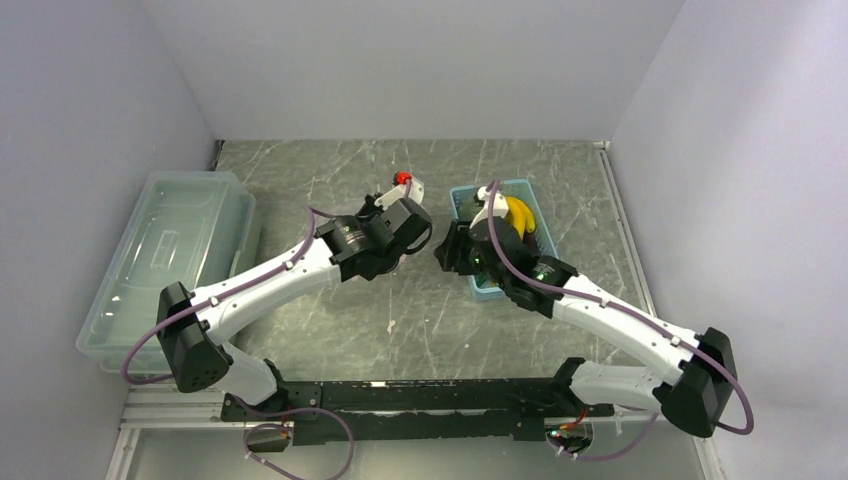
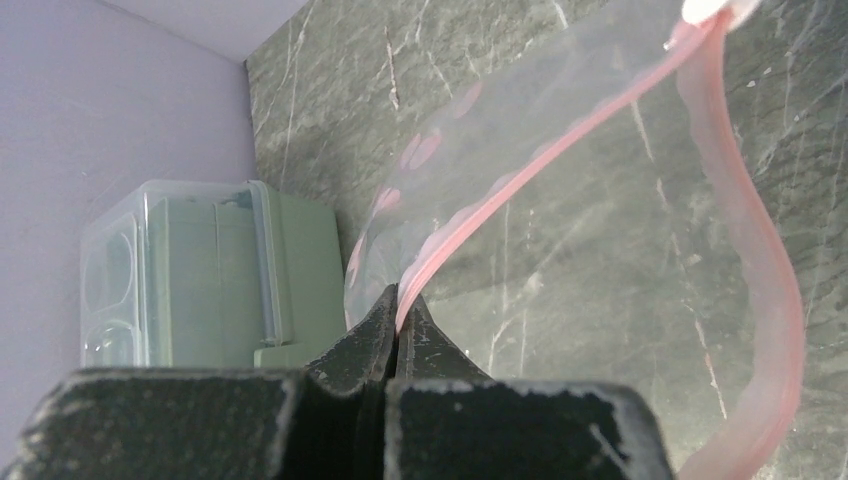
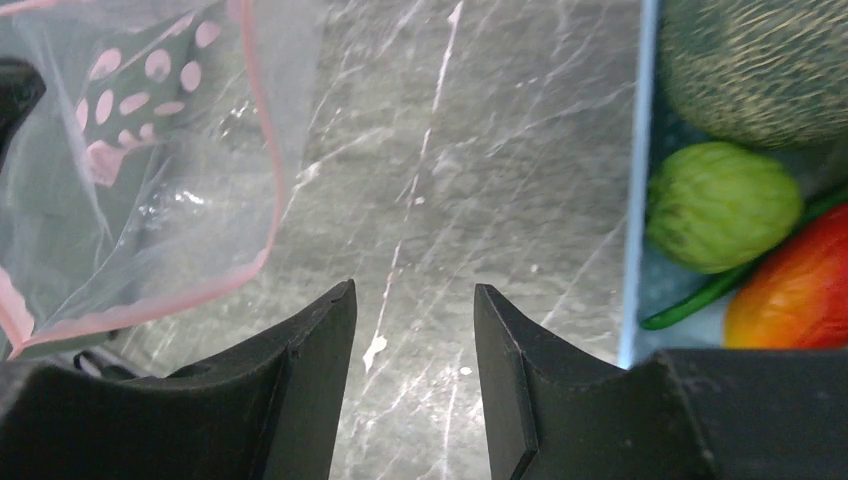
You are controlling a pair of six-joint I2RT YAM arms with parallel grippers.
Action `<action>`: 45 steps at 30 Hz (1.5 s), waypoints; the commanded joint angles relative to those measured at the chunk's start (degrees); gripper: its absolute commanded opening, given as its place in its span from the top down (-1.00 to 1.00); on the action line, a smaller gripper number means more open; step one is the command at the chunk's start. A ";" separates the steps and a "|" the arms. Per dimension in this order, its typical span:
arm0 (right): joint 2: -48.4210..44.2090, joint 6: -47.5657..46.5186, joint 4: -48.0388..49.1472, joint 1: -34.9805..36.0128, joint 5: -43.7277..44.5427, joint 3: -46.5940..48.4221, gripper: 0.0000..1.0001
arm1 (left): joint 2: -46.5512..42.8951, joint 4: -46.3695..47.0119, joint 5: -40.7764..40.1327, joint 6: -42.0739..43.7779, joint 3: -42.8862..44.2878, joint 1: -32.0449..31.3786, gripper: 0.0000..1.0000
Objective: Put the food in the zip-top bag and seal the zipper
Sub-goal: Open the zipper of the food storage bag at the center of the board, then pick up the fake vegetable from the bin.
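Bag mouth pinched by left gripper (image 2: 398, 300); right gripper (image 3: 412, 290) half parted, empty.
Left jaws are fully closed on the narrow pale pink zipper strip (image 2: 560, 150) of the clear floppy zip-top bag (image 3: 150, 200), whose mouth gapes. The lime-green fruit (image 3: 718, 205), dark green round fruit (image 3: 760, 60), red-orange fruit (image 3: 795, 295) and thin green vegetable (image 3: 700, 298) lie in the light-blue basket (image 3: 638, 150), apart from the bag.

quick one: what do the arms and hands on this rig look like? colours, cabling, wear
The left arm and right arm have white link shells, black joint housings and a purple cable looped alongside each. The left hand and right hand have matte black wedge-shaped fingers, scuffed with pale specks.
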 commanded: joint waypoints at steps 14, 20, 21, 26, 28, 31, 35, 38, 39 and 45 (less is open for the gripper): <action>-3.68 -13.38 -16.14 -11.33 10.82 10.35 -0.25 | -2.03 -3.58 -0.56 -0.35 2.17 -1.56 1.00; -0.87 -14.97 -20.35 -17.16 9.53 10.95 -0.31 | -4.03 -0.22 4.42 1.23 0.02 -1.48 1.00; -0.21 -15.07 -20.59 -17.70 9.32 11.00 -0.32 | -4.10 0.03 4.72 1.28 -0.28 -1.47 1.00; 3.42 -15.41 -22.75 -19.93 8.27 11.52 -0.36 | -4.63 0.20 6.26 1.11 -1.26 -1.25 1.00; 4.46 -15.37 -23.46 -21.01 8.22 11.34 -0.37 | -5.58 0.82 7.38 0.91 -2.18 -1.22 1.00; 6.57 -15.27 -23.58 -22.84 7.32 10.64 -0.38 | -6.70 1.20 8.57 0.51 -3.08 -0.91 1.00; 10.47 -14.73 -25.15 -24.60 9.09 10.86 -0.41 | -7.59 1.34 10.34 0.11 -4.00 -0.73 1.00; 12.72 -13.95 -25.50 -25.99 9.92 10.34 -0.43 | -8.25 1.73 11.34 0.03 -4.74 -0.61 1.00; 13.21 -13.77 -25.20 -26.24 9.63 9.92 -0.44 | -8.38 1.87 11.56 0.16 -4.95 -0.64 1.00; 16.97 -12.59 -23.81 -28.03 9.50 8.61 -0.47 | -9.48 1.98 12.22 -0.03 -5.57 -0.55 1.00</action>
